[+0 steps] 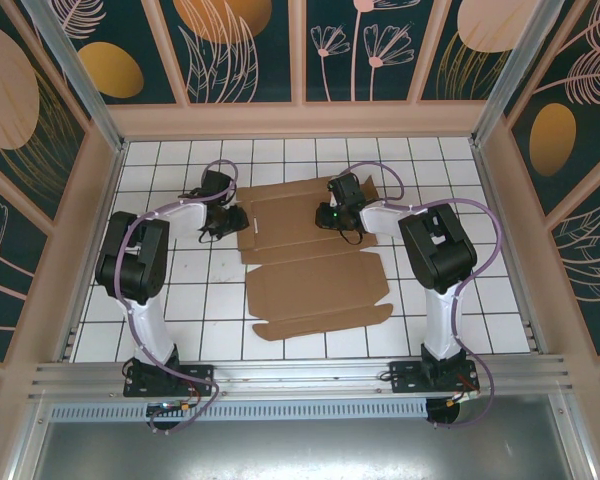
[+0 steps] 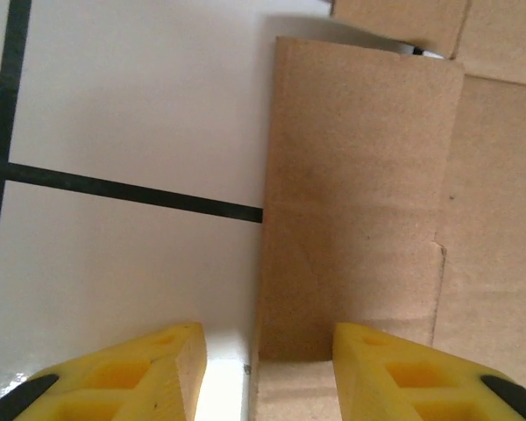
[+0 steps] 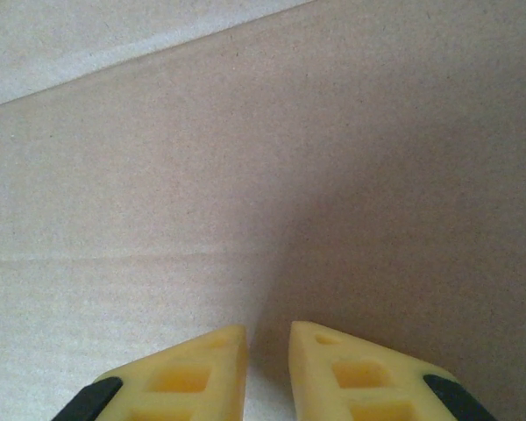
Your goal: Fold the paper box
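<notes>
You see a white tiled counter (image 1: 280, 330) with dark grid lines. Peach-framed walls (image 1: 310, 120) close it in on three sides. The wall panels (image 1: 250, 45) are dark teal, printed with orange ovals and pale leaf and flower outlines. An aluminium rail (image 1: 300, 375) runs along the near edge. Lighting is even; shadows are soft.

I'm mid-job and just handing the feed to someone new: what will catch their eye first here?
First, the paper box, a flat brown cardboard sheet with flaps spread across the middle of the white tiled table. Next, both arms reaching in at its far end: the left gripper straddles the edge of a side flap with jaws apart, and the right gripper hovers close over plain cardboard with its yellow fingers nearly together.
</notes>
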### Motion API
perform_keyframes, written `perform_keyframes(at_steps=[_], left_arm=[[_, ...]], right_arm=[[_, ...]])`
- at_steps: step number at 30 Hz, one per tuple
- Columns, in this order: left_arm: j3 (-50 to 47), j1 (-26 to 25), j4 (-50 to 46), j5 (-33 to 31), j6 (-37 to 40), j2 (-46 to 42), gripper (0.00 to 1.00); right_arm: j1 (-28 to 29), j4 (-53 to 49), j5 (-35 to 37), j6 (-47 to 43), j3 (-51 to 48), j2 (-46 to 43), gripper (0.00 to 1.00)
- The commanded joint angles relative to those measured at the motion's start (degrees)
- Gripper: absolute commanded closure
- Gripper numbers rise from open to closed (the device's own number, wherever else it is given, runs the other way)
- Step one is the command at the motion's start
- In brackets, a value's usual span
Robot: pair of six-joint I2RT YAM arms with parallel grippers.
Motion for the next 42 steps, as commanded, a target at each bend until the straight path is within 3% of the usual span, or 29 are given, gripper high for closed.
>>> perform_keyframes(at_steps=[1, 8, 12, 17, 19, 26, 35, 42], left_arm=[[0.65, -0.31, -1.19, -1.63, 0.75, -0.42, 0.57], [1.6, -0.17, -3.65, -6.44, 1.12, -10.03, 0.52], [0.92, -0.18, -2.42, -3.93, -0.59, -15.0, 0.49], [-0.81, -0.34, -0.02, -0.45, -1.76, -17.71, 0.47], [-1.58, -0.42, 0.63, 0.12, -1.83, -17.32, 0.47], [-3.5, -0.42, 2.53, -0.53, -3.49, -16.85, 0.44], [-5.17, -0.4, 4.59, 1.95, -4.88, -17.02, 0.44], [-5.22, -0.39, 4.96, 2.77, -5.02, -16.94, 0.44]], right_arm=[[1.15, -8.17, -0.15, 0.09, -1.77, 3.19, 0.78], [0.44, -11.28, -3.0, -2.27, -0.66, -6.37, 0.74], [-2.48, -13.09, -3.54, -3.1, -1.5, -13.97, 0.68], [-9.52, -18.13, 4.54, -5.42, -2.36, -20.61, 0.68], [-11.72, -19.64, 11.33, -6.28, -2.7, -21.87, 0.7], [-13.8, -23.06, 21.42, -9.2, 1.63, -16.18, 0.69], [-14.27, -25.26, 16.86, -12.41, 8.8, -6.46, 0.71], [-12.35, -26.27, 18.39, -13.95, 10.95, -3.78, 0.87]])
